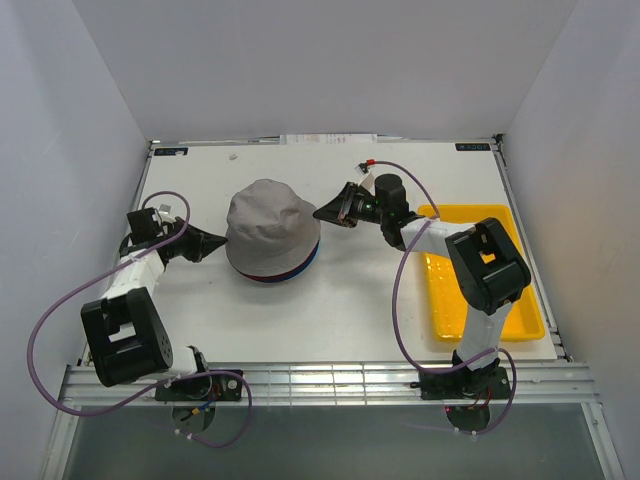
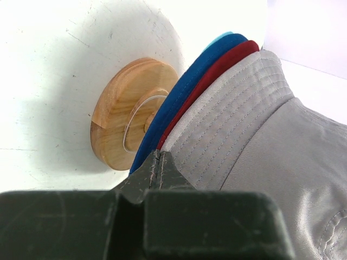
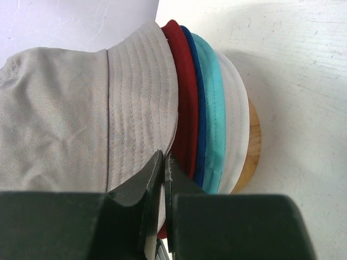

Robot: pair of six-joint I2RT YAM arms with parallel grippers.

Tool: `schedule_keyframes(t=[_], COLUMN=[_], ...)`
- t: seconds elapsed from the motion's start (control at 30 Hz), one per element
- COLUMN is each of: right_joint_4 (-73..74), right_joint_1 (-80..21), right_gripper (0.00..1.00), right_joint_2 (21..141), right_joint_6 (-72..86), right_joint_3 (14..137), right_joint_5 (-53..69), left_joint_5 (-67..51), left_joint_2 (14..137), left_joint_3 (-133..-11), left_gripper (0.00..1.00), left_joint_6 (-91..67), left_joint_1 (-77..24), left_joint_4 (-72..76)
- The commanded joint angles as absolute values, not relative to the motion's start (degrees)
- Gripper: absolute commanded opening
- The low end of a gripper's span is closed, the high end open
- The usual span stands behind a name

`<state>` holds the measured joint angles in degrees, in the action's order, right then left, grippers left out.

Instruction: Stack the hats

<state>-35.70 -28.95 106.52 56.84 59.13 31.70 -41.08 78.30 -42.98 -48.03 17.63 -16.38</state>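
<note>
Hats point(image 1: 285, 270) sit stacked on the stand point(image 2: 122, 116) mid-table, grey hat point(image 1: 268, 220) outermost. Left gripper point(image 1: 222, 244) at its 9 o'clock and right gripper point(image 1: 320, 213) at 2 o'clock each pinch its brim, jaws nearly together.

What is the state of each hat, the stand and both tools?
Grey hat: top of stack.
Dark red hat: second.
Navy hat: third.
Teal hat: fourth.
White hat: lowest.
Wooden stand: bears the stack.
Left tool: shut at grey brim.
Right tool: shut at grey brim.
</note>
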Motion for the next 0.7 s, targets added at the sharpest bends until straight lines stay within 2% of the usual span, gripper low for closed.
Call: schedule_keyframes(t=[0.0,0.67], right_joint_4=[-32.3,-27.6], right_joint_1=[-28.7,-28.6], right_gripper=[0.08,0.08], right_joint_2=[108.3,110.8], right_joint_6=[53.6,49.7], right_joint_3=[58.8,61.2], right_joint_5=[30.2,29.0], left_joint_5=[-37.1,-36.4], left_joint_2=[78.9,79.5], left_joint_3=[-42.0,-40.8], left_gripper=[0.0,0.0], left_joint_6=[-46.6,-45.8], left_joint_1=[18.3,18.3], left_joint_4=[-16.7,-16.1])
